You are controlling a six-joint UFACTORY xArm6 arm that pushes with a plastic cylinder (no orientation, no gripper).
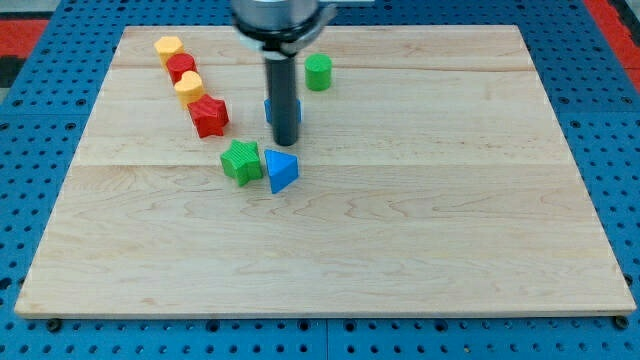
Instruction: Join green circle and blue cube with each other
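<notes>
The green circle (318, 72) stands near the view's top, right of centre. The blue cube (271, 110) lies below and left of it, mostly hidden behind my rod; only its edges show on either side. My tip (286, 141) rests on the board just below the blue cube, apparently touching it. The green circle and the blue cube are apart, with a gap between them.
A blue triangular block (281, 171) and a green star (241, 162) lie just below my tip. A diagonal row at the upper left holds a yellow block (168, 47), a red block (181, 68), a yellow block (189, 88) and a red star (209, 116).
</notes>
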